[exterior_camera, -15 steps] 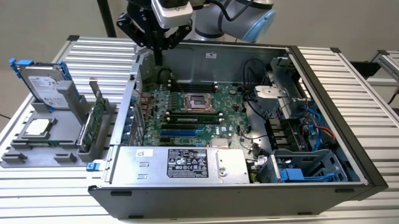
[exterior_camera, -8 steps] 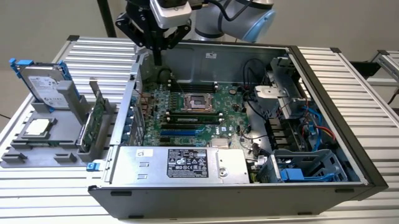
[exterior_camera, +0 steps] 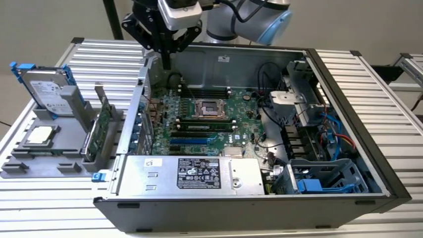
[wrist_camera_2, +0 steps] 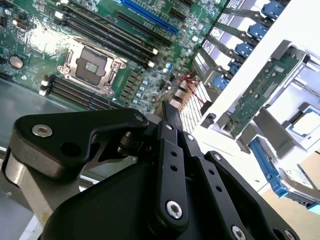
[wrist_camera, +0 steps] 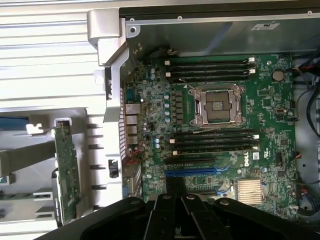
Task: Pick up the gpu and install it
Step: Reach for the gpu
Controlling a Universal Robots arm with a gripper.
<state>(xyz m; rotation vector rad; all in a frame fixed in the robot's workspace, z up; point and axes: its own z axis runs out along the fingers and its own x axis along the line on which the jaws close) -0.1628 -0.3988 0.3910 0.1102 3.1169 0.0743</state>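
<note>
The gpu [exterior_camera: 100, 131] is a green circuit card standing on edge in the grey fixture [exterior_camera: 39, 166] at the exterior view's left, just outside the open computer case [exterior_camera: 343, 148]. Both wrist views show the gpu [wrist_camera_2: 260, 95] [wrist_camera: 66, 165] upright in its slot. My gripper [exterior_camera: 167, 63] hangs above the case's rear corner on that side, over the edge of the motherboard [exterior_camera: 205, 119], higher than the card and apart from it. Its fingers [wrist_camera_2: 167, 112] are shut together with nothing between them, dark in the first wrist view as the gripper [wrist_camera: 176, 189].
A silver hard drive with blue clips [exterior_camera: 47, 91] and a small square chip [exterior_camera: 41, 135] share the fixture. Inside the case are the processor socket [wrist_camera: 216, 105], memory slots, a blue expansion slot [wrist_camera: 192, 171], a power supply [exterior_camera: 191, 173] and cables [exterior_camera: 330, 134].
</note>
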